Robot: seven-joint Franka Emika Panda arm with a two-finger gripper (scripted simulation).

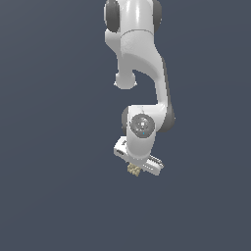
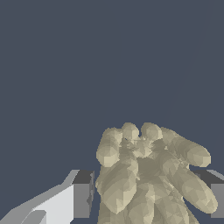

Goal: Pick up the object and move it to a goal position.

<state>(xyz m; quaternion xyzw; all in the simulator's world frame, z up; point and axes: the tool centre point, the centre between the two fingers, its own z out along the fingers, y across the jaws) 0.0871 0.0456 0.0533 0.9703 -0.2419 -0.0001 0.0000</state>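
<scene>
Where the white arm (image 1: 142, 63) ends, a little below the centre of the exterior view, the gripper (image 1: 136, 168) hangs against a plain slate-blue backdrop, and a tiny tan object (image 1: 133, 169) peeks out just under its pale body. From this distance the object is only a few beige specks, far narrower than the gripper above it, and touching the gripper's underside.

The wrist view gives the closer look. The object (image 2: 148, 175) fills the lower centre and lower right of that frame as a clump of rounded, elongated lobes, somewhat like fat fingers or stubby roots bunched together. Its colour is a dull tan-beige with darker olive shading in the creases between the lobes. Small round knobs crown its upper edge, while longer lobes fan out toward the lower right. The surface is faceted and bumpy, with no flat face visible.

One finger (image 2: 81, 194), white with a dark grey pad, sits at the lower left of the wrist frame, its pad just beside the clump's flank. The other finger (image 2: 215, 192) shows at the lower right edge, partly hidden behind the lobes. The fingers stand on either side of the object and close against it, so the gripper appears to be pinching the clump between its pads.
</scene>
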